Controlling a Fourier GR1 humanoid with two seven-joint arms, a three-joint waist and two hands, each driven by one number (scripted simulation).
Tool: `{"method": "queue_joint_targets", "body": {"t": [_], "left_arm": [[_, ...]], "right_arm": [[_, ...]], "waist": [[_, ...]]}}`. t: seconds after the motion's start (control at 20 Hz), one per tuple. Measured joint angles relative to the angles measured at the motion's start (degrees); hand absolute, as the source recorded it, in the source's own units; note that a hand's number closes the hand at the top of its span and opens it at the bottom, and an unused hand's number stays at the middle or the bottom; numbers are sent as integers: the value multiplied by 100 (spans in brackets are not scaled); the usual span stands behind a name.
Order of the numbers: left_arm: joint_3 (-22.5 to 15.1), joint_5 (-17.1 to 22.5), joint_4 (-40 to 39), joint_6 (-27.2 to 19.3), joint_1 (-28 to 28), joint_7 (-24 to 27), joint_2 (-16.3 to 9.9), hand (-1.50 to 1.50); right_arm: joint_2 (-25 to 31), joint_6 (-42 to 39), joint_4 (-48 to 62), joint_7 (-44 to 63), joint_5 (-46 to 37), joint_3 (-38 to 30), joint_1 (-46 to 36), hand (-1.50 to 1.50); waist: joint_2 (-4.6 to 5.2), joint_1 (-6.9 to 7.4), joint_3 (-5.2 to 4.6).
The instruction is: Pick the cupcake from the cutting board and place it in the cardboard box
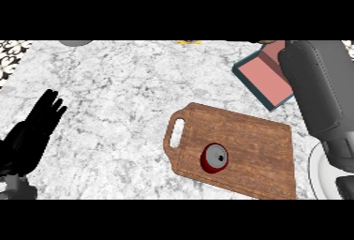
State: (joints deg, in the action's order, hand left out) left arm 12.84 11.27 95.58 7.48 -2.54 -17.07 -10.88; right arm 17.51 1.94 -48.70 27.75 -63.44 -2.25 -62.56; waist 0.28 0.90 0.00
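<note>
- The worktop [124,84] is pale marble with grey veining and fills nearly the whole head view.
- A brown wooden cutting board [256,140] lies flat toward the worktop's near right part, turned at a slant, with a handle slot at its left end.
- A thick grey forearm [318,98] runs down along the worktop's right edge, from the far right corner toward the near right corner. It passes over the right side of the box and just beside the board's right edge.
- The right hand at the end of that forearm does not show in this view, so its fingers cannot be told.
- The left hand [31,133] is black and shows at the worktop's left edge, fingers straight and spread apart, pointing toward the far side. It holds nothing and is well apart from the board.
- The cardboard box [266,79] sits near the worktop's far right corner, beyond the board. It has a dark teal rim and a pink inside, and is partly hidden by the forearm.
- A white plate [318,176] shows only in part at the near right corner, beside the board's right end and under the forearm.
- The cupcake [214,158] rests on the cutting board, near its near edge and toward its left half. It has a dark red wrapper and a grey top, and nothing touches it.
</note>
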Motion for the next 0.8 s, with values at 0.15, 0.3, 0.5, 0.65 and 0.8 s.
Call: {"method": "queue_joint_targets", "body": {"t": [0.15,0.3,0.5,0.65,0.8], "left_arm": [[-42,-57,-103,-46,-150,20,29,0],[-19,4,-62,-2,-153,-69,-17,0],[-17,-16,-136,-11,-212,-40,-13,0],[-50,-51,-89,2,-138,8,12,0],[-69,-90,-2,-22,-21,22,49,0]], "right_arm": [[24,328,542,-380,104,-185,14,150],[46,369,1044,-646,295,-398,74,150],[28,416,1606,-531,422,-639,172,-150],[39,437,2019,-759,538,-773,176,-150],[-36,713,2147,-1178,695,-890,332,-150]], "waist": [[12,15,0],[19,46,1],[24,47,2],[24,60,2],[17,51,4]]}}
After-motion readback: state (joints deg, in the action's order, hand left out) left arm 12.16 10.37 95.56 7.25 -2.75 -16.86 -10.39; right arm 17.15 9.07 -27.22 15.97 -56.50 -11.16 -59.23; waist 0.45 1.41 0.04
